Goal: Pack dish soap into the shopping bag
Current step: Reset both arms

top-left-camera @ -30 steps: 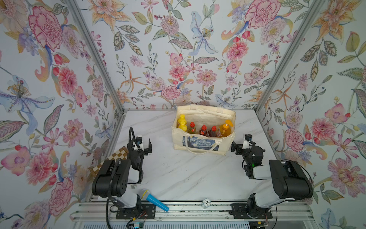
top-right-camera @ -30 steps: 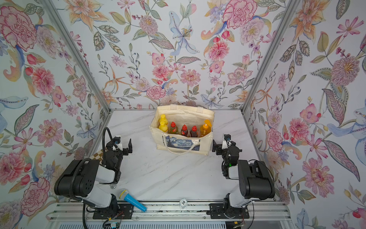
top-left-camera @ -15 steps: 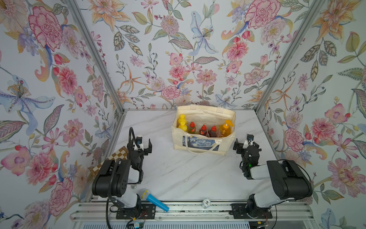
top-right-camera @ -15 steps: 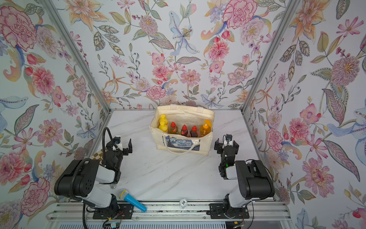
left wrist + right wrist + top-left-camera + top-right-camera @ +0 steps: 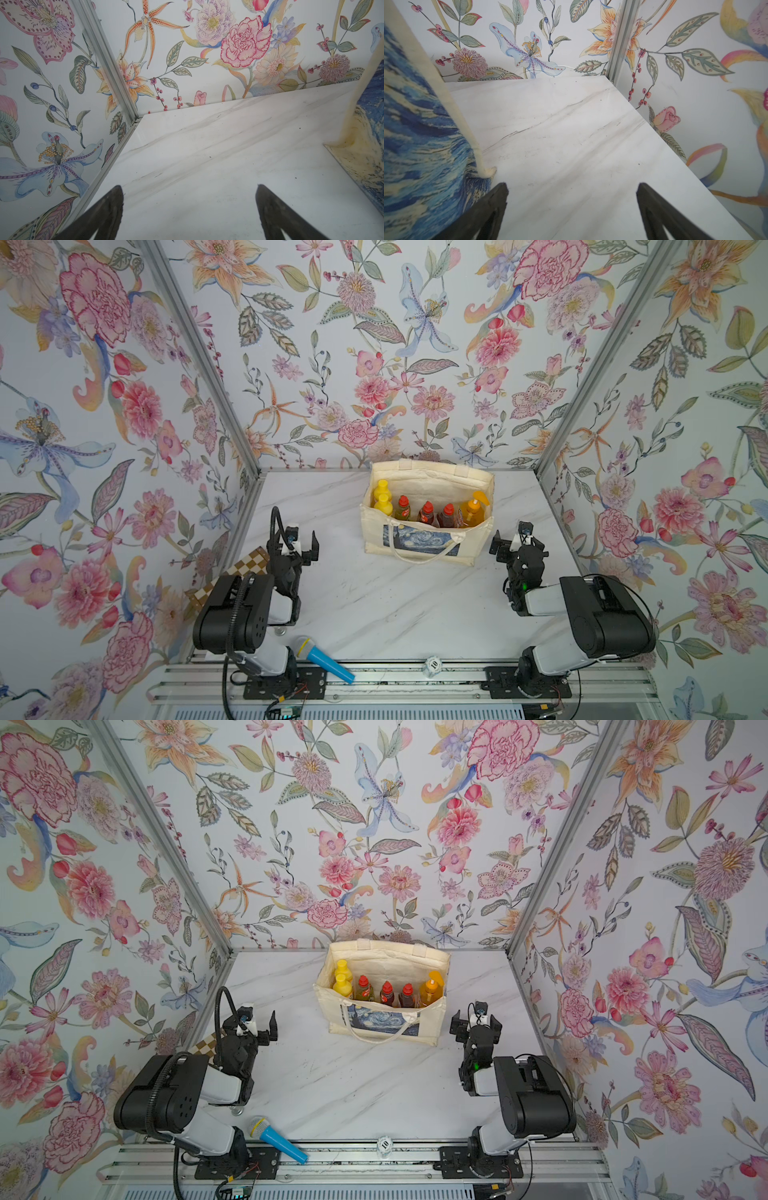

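six dish soap bottles [image 5: 427,512] upright inside cream shopping bag [image 5: 428,549], back of marble surface [image 5: 374,605]. left hand [image 5: 294,549], right hand [image 5: 518,547] flank bag, jaws spread wide, holding nothing.

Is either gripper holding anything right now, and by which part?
Nothing is held. The left gripper and the right gripper both stand open and empty, either side of the shopping bag.

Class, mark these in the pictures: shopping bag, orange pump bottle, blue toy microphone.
shopping bag [image 5: 424,540]: a top view, on the blue picture on its front wall.
orange pump bottle [image 5: 472,512]: a top view, on its orange body.
blue toy microphone [image 5: 328,664]: a top view, on its blue handle.
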`<state>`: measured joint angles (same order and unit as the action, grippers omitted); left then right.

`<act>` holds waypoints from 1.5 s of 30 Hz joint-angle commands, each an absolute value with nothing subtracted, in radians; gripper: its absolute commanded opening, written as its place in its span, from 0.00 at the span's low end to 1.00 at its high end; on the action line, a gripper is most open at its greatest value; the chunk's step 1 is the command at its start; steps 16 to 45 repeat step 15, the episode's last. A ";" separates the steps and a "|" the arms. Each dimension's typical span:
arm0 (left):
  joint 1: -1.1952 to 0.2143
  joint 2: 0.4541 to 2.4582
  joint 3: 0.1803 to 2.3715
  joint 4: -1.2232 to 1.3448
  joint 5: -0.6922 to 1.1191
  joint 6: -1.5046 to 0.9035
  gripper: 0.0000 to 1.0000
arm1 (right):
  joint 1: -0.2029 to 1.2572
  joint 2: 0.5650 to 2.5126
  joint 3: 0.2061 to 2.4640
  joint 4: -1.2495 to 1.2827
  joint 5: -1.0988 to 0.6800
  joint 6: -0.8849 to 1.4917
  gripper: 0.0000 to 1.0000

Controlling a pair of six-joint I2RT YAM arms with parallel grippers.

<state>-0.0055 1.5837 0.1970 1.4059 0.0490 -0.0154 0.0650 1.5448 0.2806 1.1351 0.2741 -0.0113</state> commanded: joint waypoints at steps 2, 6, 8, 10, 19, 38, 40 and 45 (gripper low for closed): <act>0.000 1.575 0.202 1.410 0.052 -0.023 0.99 | 0.066 1.552 0.272 1.154 0.291 0.000 0.99; -0.015 1.575 0.210 1.393 0.034 -0.011 1.00 | 0.066 1.552 0.272 1.155 0.290 0.000 0.99; -0.015 1.575 0.211 1.394 0.034 -0.011 0.99 | 0.066 1.552 0.272 1.154 0.291 0.000 0.99; -0.015 1.574 0.211 1.393 0.034 -0.011 0.99 | 0.066 1.552 0.272 1.154 0.291 0.000 0.99; -0.015 1.572 0.208 1.399 0.035 -0.011 0.99 | 0.066 1.552 0.272 1.154 0.291 0.000 0.99; -0.015 1.572 0.208 1.399 0.035 -0.011 0.99 | 0.066 1.552 0.272 1.154 0.291 0.000 0.99; -0.015 1.572 0.208 1.399 0.035 -0.011 0.99 | 0.066 1.552 0.272 1.154 0.291 0.000 0.99; -0.015 1.572 0.208 1.399 0.035 -0.011 0.99 | 0.066 1.552 0.272 1.154 0.291 0.000 0.99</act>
